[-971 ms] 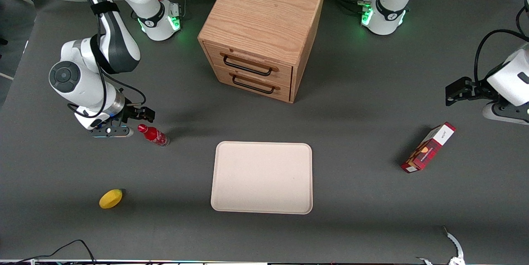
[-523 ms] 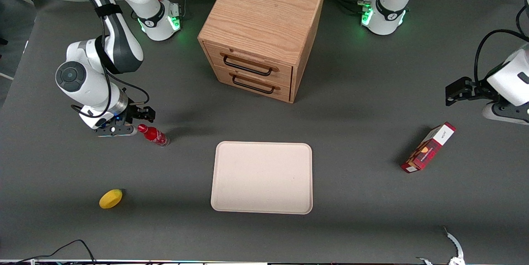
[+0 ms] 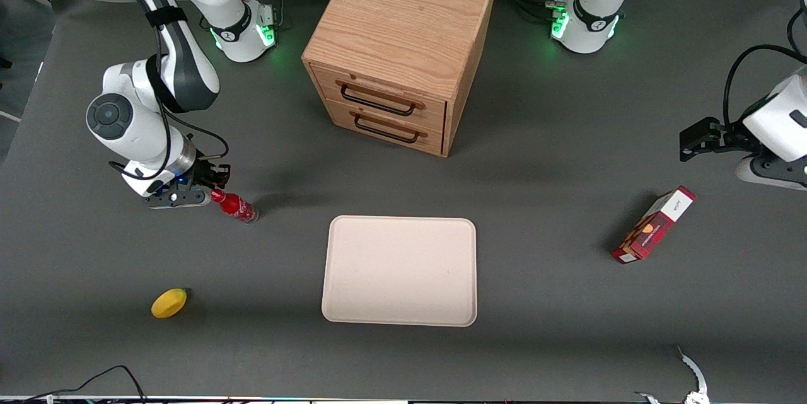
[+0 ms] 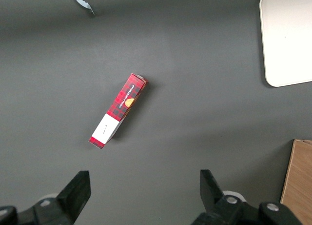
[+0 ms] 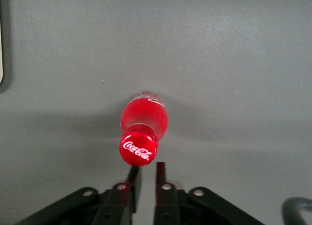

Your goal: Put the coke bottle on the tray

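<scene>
While the tray (image 3: 400, 271) lies flat on the dark grey table (image 3: 555, 328), nothing rests on it. Take this cream-beige tray as the landmark. A yellow lemon (image 3: 169, 302) sits toward the working arm's end of the table from it, slightly nearer the front camera than the tray's middle. A red-and-white carton box (image 3: 653, 224) lies on its side toward the parked arm's end, well apart from the tray.

Farther from the front camera than the tray's nearest corner, and off toward the working arm's end, the coke bottle (image 3: 234, 206) stands upright on the table, not on the tray. In the right wrist view its red cap (image 5: 138, 149) carries white lettering.

Just beside the bottle's cap, on the side away from the tray, hangs the gripper (image 3: 211, 184). Its two fingers (image 5: 133, 178) are drawn nearly together with only a thin slit between them, and they hold nothing; the cap sits just clear of their tips.

Farthest from the camera, a wooden two-drawer cabinet (image 3: 400, 45) stands above the tray, both drawers closed.
</scene>
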